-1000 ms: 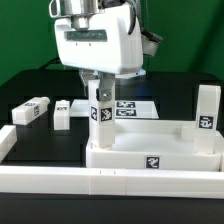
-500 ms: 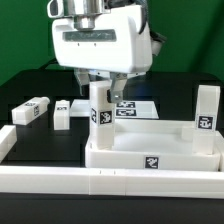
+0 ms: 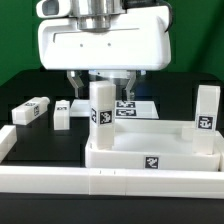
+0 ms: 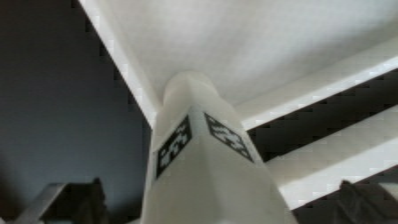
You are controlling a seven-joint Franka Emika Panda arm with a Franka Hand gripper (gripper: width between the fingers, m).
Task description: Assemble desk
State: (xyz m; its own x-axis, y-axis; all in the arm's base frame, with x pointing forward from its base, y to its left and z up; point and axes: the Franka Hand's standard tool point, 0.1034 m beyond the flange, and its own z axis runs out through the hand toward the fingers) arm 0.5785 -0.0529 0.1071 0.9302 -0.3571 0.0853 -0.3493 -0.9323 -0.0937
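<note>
The white tray-like tabletop (image 3: 150, 157) lies at the middle right. One white leg (image 3: 101, 106) stands upright at its near-left corner, and a second leg (image 3: 206, 109) stands at the right corner. My gripper (image 3: 104, 82) hangs over the first leg, with its fingers (image 3: 77, 82) apart on either side of the leg's top and not touching it. In the wrist view the leg (image 4: 210, 150) rises between the dark fingertips (image 4: 75, 200), with a gap on each side, and the tabletop (image 4: 249, 40) lies beyond. Two loose legs (image 3: 31, 111) (image 3: 62, 114) lie to the exterior view's left.
The long white border rail (image 3: 110, 186) runs along the front and turns back at the left (image 3: 6, 142). The marker board (image 3: 137, 107) lies flat behind the tabletop. The table is black, with a green backdrop behind.
The hand has turned about its vertical axis so that its broad face now fronts the camera. The fingers now stand apart from the leg, which stays upright in its corner.
</note>
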